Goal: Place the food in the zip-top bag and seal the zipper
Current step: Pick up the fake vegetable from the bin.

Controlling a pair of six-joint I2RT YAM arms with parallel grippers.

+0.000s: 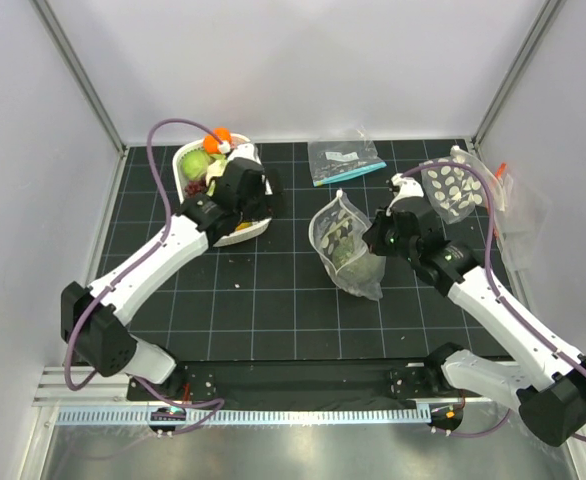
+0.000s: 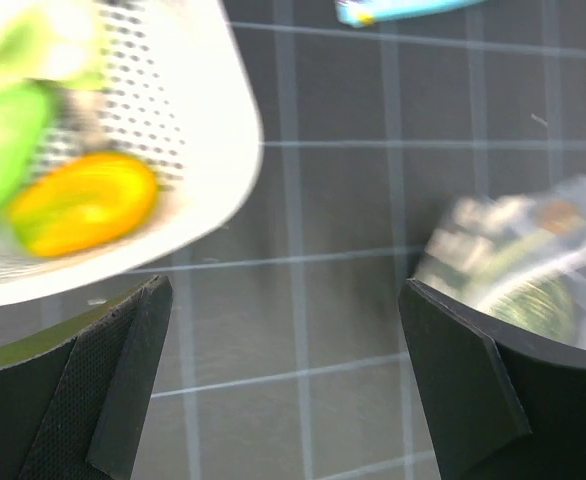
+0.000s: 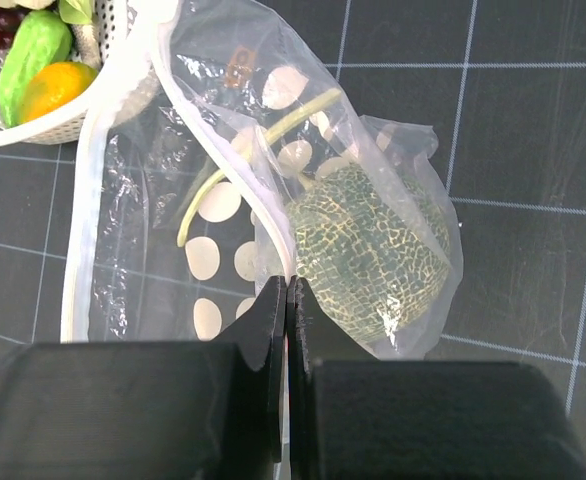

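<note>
Right hand pinches the zip-top bag at centre frame, melon inside; left hand, spread wide, hovers beside the white basket at upper left, nearer the loose food.

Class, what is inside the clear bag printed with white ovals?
A dark green netted melon sits inside the zip-top bag. Anything beneath the melon or behind the right gripper is hidden.

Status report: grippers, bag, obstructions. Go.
Left gripper open, empty, by white basket. Right gripper shut on zip-top bag. Melon inside, zipper unsealed. Nothing between basket and bag.
</note>
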